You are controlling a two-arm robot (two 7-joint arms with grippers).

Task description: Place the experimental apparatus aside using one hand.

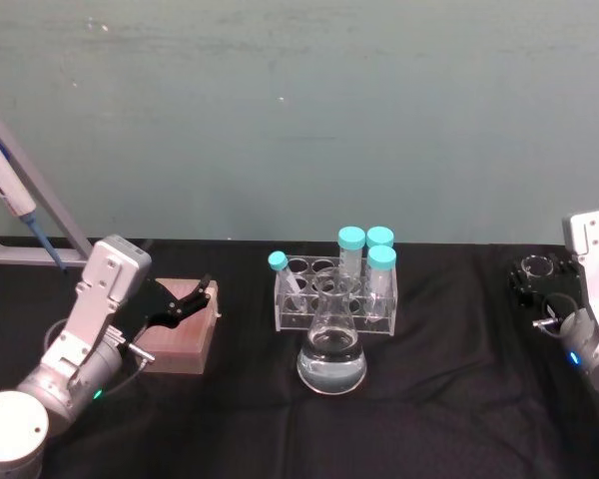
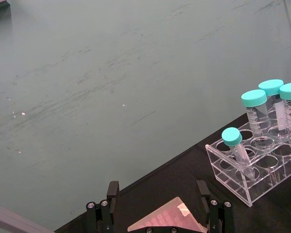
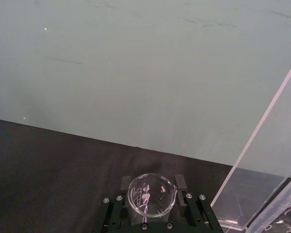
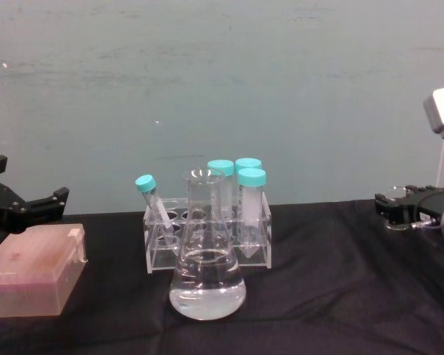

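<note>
Right hand (image 3: 153, 183) grips the beaker (image 1: 535, 266) at the far right; the other labware stands mid-worktop (image 1: 449, 399).
Risks, as I judge them: the open left hand (image 1: 198, 295), poised over the pink box (image 1: 180, 344), could bump it; the right hand could let the slick beaker slip or tip on setting down. Count: one pink box, one rack (image 1: 290, 314), four teal-capped tubes (image 1: 381, 257), one conical flask (image 1: 331, 364) just before the rack, one beaker.

4 teal-capped tubes (image 1: 351, 251), 3 large and 1 small, in 1 clear rack (image 1: 284, 315); 1 conical flask (image 1: 331, 361), 1 glass beaker (image 3: 152, 195), 1 pink box (image 1: 178, 341).
</note>
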